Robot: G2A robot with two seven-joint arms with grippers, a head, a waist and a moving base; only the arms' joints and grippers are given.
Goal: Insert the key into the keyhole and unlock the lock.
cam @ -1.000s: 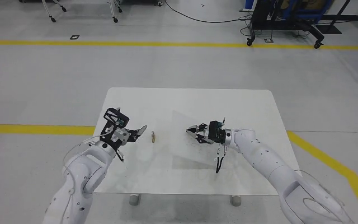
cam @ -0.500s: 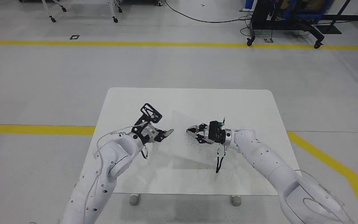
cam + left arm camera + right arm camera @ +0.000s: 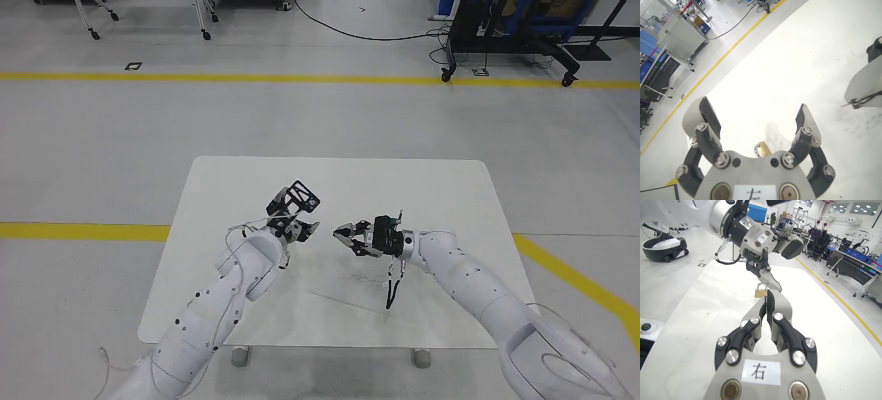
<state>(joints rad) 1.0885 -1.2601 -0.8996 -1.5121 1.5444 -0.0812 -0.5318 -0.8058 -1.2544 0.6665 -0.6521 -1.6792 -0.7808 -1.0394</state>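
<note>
A small brass padlock with a steel shackle stands on the white table. In the left wrist view the padlock sits low, close under the gripper's base. My left gripper is open and hangs just above and past the padlock, its fingers empty. Near the table's middle, my right gripper is shut on the key, whose thin tip sticks out toward the left gripper. The right gripper stands a short way from the padlock, pointing at it.
A black cable hangs from the right wrist over the table. Bare tabletop lies all around both grippers. Yellow floor lines and workbenches lie beyond the table.
My left arm has swung right across the table, from left of the padlock to above it, close to the right gripper. The right arm has kept still with the key.
</note>
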